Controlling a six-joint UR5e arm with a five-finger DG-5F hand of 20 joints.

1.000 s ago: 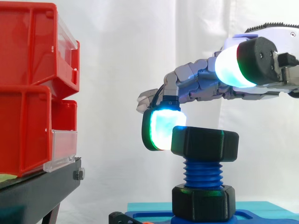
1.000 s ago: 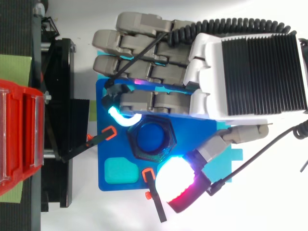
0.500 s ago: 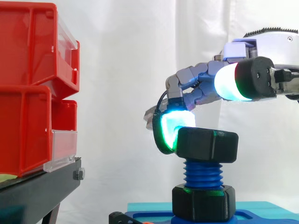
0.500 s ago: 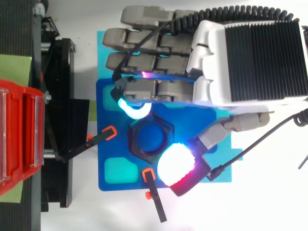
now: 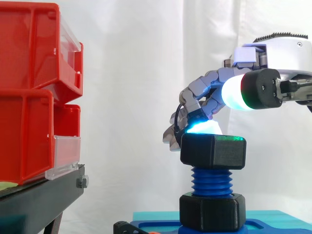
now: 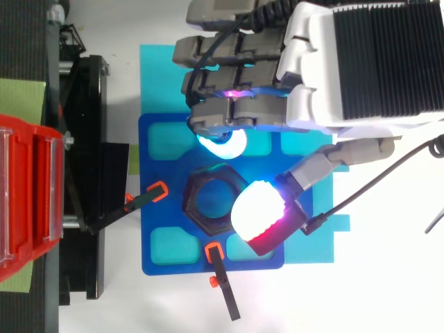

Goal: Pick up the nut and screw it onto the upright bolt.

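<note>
A black hexagonal nut [image 5: 213, 152] sits on top of the upright blue threaded bolt [image 5: 212, 181], level, with several threads bare below it. The bolt rises from a black hex collar [image 5: 212, 210] on a blue base plate [image 6: 163, 215]. My hand [image 6: 361, 62] hovers over the nut from the right, fingers loosely bent. One cyan-glowing fingertip [image 6: 222, 143] rests at the nut's far edge, half hidden behind it in the side view. The thumb pad [image 5: 234, 91] glows white and hangs above the nut's near right edge without touching. Nothing is pinched.
Stacked red bins [image 5: 29, 87] stand on a black stand [image 5: 44, 195] at the left. Two black clamps with orange tips [image 6: 142, 198] [image 6: 220, 284] hold the base plate, which lies on a teal mat [image 6: 159, 76]. A white curtain hangs behind.
The glowing fingertip slid from the nut's left side round to its far edge. The whole hand shifted away from the side camera. The nut turned a little and sits slightly lower.
</note>
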